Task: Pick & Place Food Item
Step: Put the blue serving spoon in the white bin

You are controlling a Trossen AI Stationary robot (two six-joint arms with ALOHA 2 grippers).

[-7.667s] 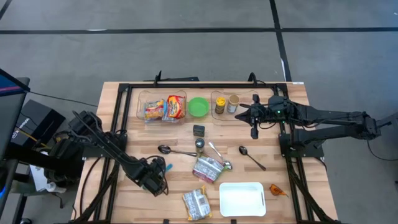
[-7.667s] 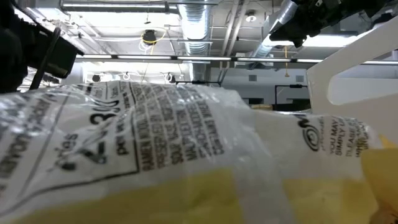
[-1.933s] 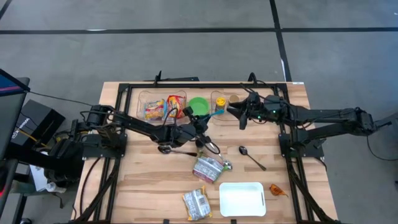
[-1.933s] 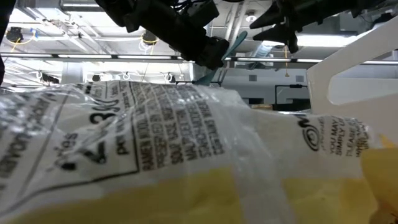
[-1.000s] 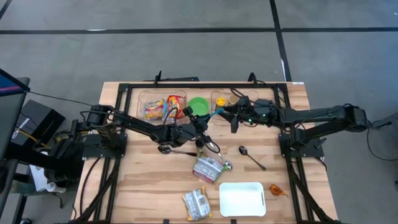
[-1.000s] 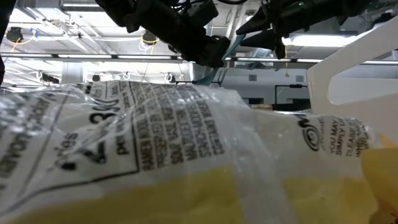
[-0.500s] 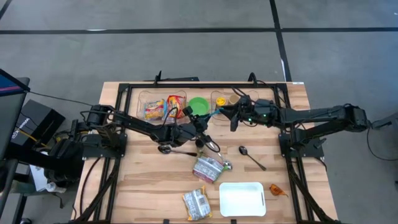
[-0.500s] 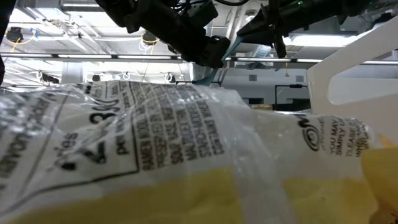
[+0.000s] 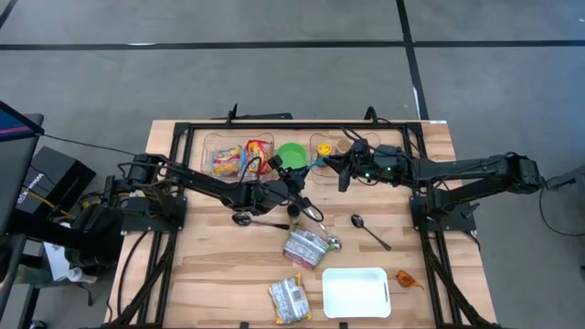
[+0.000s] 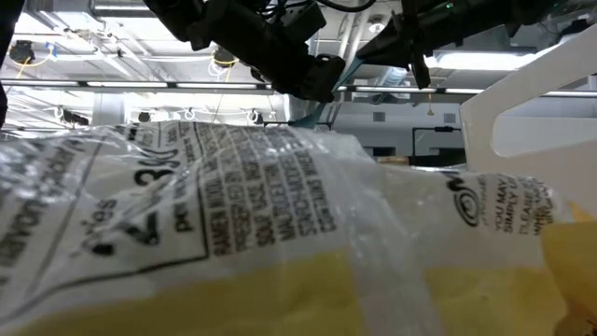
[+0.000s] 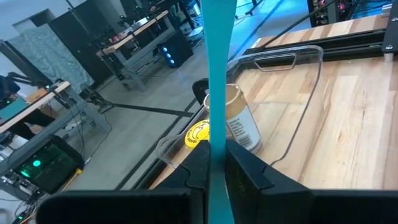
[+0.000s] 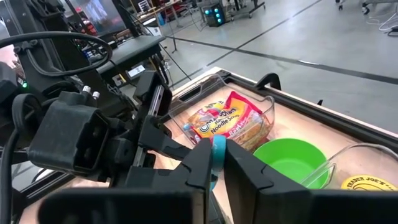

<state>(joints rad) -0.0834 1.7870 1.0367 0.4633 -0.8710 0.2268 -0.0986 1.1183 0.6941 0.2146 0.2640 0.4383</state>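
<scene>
Teal strip (image 11: 217, 81) of something is pinched at both ends, up in the air near the table's (image 9: 201, 274) far edge, just in front of the green bowl (image 9: 292, 156). One end is clamped in the left gripper (image 11: 214, 163), the other end (image 12: 218, 151) is squeezed by the right gripper (image 12: 212, 168). What the strip really is can't be told. Jars (image 11: 234, 124) are seen in the clear tray (image 11: 292, 68) past it, noodle packets (image 12: 227, 124) beside the bowl.

A thin teal strip (image 9: 319, 164) hangs in the air above the desk's far middle, just right of the green bowl. Its ends are pinched between the left pincer (image 9: 299, 178) and the right pincer (image 9: 335, 161), both clamped on it.
</scene>
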